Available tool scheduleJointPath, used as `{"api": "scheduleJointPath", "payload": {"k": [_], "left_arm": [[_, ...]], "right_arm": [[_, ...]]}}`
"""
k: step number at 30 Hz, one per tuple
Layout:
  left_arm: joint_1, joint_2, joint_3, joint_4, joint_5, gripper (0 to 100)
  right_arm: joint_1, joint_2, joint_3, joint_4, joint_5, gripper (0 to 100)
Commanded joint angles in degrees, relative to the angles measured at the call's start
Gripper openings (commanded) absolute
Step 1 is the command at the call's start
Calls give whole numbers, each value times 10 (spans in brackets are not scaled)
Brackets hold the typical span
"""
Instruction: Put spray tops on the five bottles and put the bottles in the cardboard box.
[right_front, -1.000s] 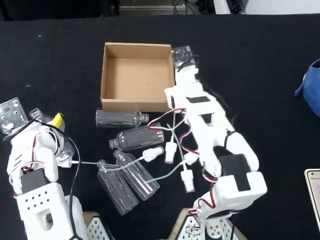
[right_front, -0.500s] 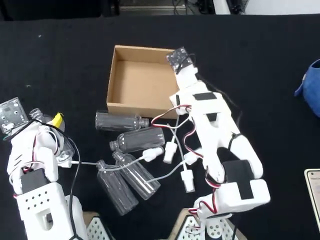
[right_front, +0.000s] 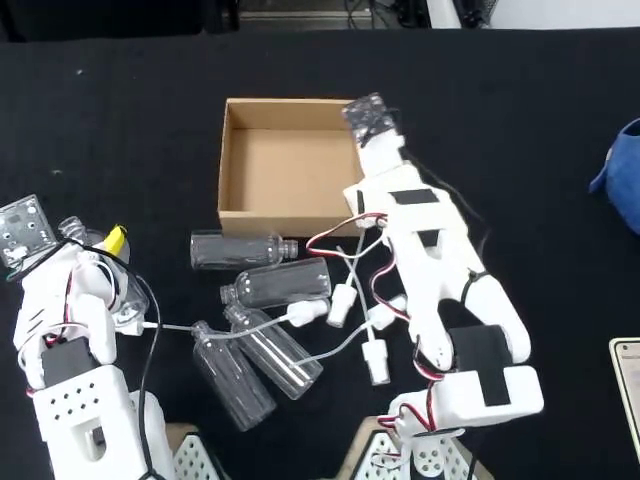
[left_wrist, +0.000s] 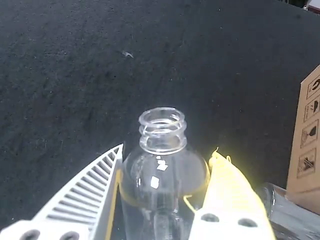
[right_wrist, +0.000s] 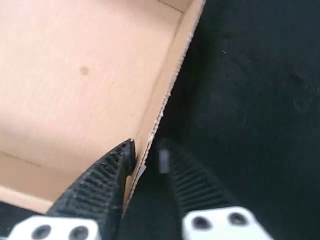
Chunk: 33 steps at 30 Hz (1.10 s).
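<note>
At the far left, the left gripper (left_wrist: 167, 150) pinches a clear bottle (left_wrist: 162, 175) at its shoulders, with a white finger on one side and a yellow one on the other. The bottle's long axis runs out along the fingers, and its open threaded neck points away from the wrist. To its right, on the black table (right_front: 520, 120), four more bottles lie on their sides. The first bottle (right_front: 232, 372) and second bottle (right_front: 278, 352) lie side by side, necks angled far-left. The third bottle (right_front: 278, 283) lies crosswise with its neck toward the left arm, and the fourth bottle (right_front: 238, 248) has its neck toward the right arm. White spray tops (right_front: 342, 302) with thin tubes lie scattered beside them. Farthest, the cardboard box (right_front: 285, 165) sits open side up. The right gripper (right_wrist: 145, 157) straddles its side wall, one black finger inside and one outside.
</note>
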Motion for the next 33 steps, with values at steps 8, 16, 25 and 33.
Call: {"api": "scheduleJointPath", "payload": {"k": [8,16,25,33], "left_arm": [[3,-10,-10,-13,6,30],[3,-10,-10,-12,4,30],[3,-10,-10,-12,3,30],[3,-10,-10,-11,3,30]], "right_arm": [[-23,-196,42,53,-69,103],[-118,-211,146,-108,-85,11],[-122,-98,155,-251,-161,11],[-94,-177,159,-203,-161,14]]}}
